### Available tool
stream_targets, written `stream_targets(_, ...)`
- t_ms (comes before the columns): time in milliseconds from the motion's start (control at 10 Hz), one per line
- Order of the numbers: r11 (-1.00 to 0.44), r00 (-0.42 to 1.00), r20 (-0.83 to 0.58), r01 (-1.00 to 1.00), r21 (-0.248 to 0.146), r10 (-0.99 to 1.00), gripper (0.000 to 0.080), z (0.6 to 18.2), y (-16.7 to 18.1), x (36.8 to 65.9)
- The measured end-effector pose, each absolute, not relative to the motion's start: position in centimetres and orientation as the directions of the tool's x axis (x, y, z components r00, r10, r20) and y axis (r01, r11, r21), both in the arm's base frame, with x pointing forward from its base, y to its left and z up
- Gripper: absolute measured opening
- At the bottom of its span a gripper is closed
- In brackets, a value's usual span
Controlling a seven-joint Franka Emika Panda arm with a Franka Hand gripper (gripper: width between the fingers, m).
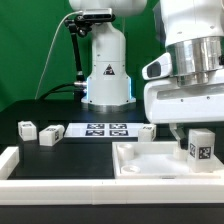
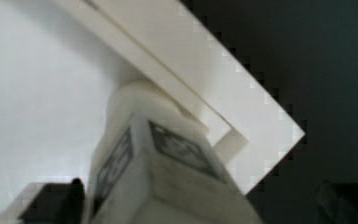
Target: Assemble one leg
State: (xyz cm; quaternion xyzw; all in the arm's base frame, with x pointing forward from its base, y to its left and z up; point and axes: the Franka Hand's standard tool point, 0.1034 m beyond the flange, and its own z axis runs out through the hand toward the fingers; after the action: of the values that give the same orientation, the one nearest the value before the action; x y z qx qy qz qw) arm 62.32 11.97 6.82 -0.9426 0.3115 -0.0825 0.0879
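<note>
A leg point(image 1: 200, 146), a small white block with black-and-white tags, stands upright in the corner of the white tabletop point(image 1: 140, 165) on the exterior view's right. My gripper point(image 1: 192, 133) hangs just over it. In the wrist view the leg point(image 2: 158, 165) rises between my gripper's point(image 2: 197, 205) dark fingers point(image 2: 51, 202), with a gap showing on one side. The jaws stand open around it and do not grip it. The tabletop's raised rim corner point(image 2: 194, 70) lies behind the leg.
Two loose legs point(image 1: 27, 128) point(image 1: 50, 134) lie on the black table at the exterior view's left, and a third point(image 1: 147, 130) sits behind the tabletop. The marker board point(image 1: 105, 129) lies at the middle back. A white rail point(image 1: 20, 165) borders the front left. The arm's base point(image 1: 105, 70) stands behind.
</note>
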Motion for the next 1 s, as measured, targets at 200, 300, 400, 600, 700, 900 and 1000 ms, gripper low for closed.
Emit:
stream_targets(200, -0.895, 0.890, 0.147, -0.404, -0.188, -0.432, 0.0649, 6.9, 11.3, 62.5)
stream_targets(300, -0.896, 0.890, 0.147, -0.403, -0.187, -0.431, 0.0649, 6.8, 11.3, 62.4)
stream_targets(400, -0.895, 0.890, 0.147, -0.404, -0.187, -0.432, 0.0649, 6.8, 11.2, 62.4)
stream_targets(600, -0.895, 0.890, 0.147, -0.404, -0.187, -0.432, 0.0649, 6.8, 11.2, 62.4)
stream_targets(700, -0.904, 0.897, 0.151, -0.387, -0.183, -0.415, 0.0649, 6.8, 11.2, 62.4)
stream_targets(900, -0.930, 0.919, 0.173, -0.327, -0.169, -0.355, 0.0649, 6.9, 12.1, 62.4)
stream_targets(1000, -0.983, 0.965, 0.203, -0.142, -0.114, -0.163, 0.0649, 6.9, 12.6, 62.3)
